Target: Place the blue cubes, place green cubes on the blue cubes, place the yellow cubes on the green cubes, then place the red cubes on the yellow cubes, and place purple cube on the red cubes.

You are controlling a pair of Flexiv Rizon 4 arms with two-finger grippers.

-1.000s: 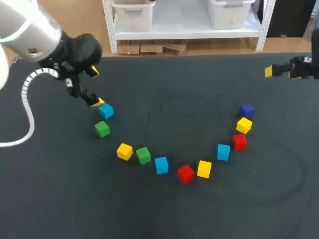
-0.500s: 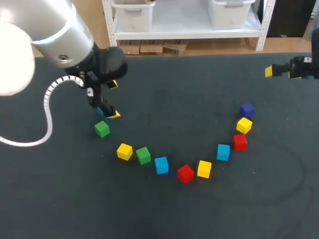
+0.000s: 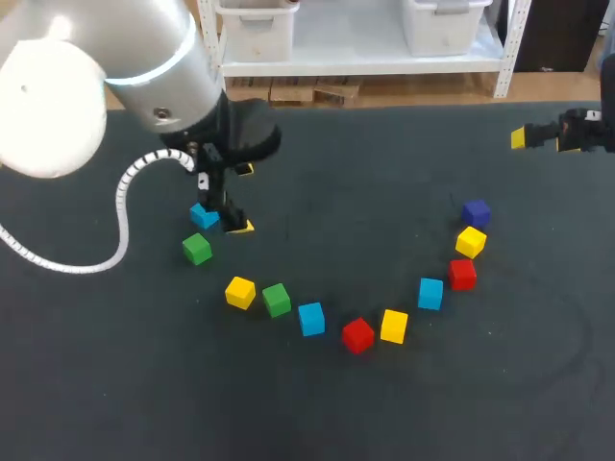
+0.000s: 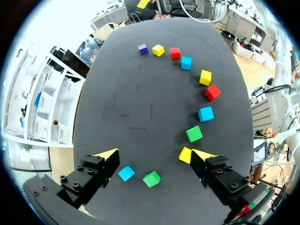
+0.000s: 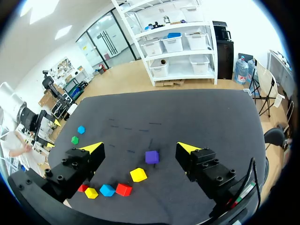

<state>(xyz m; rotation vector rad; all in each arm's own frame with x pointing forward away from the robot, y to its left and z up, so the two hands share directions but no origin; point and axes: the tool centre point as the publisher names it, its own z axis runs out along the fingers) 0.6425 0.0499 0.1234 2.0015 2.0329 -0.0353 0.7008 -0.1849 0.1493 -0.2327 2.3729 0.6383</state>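
Blue cube (image 3: 203, 215) lies at 8 o'clock off L gripper (image 3: 240, 199), just beside it; jaws wide, empty. R gripper (image 3: 541, 138) well apart, also wide.

The head view looks steeply down from above and behind onto the whole table (image 3: 384, 413). The left wrist view sits close above the table's left part, facing across it. The right wrist view looks in from the right side, farther off. All three share the curved row of cubes (image 3: 357, 335).

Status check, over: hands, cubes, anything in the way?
Left hand open, beside the end blue cube, not gripping. Right hand open, empty. Nothing stacked yet. Nothing in the way.
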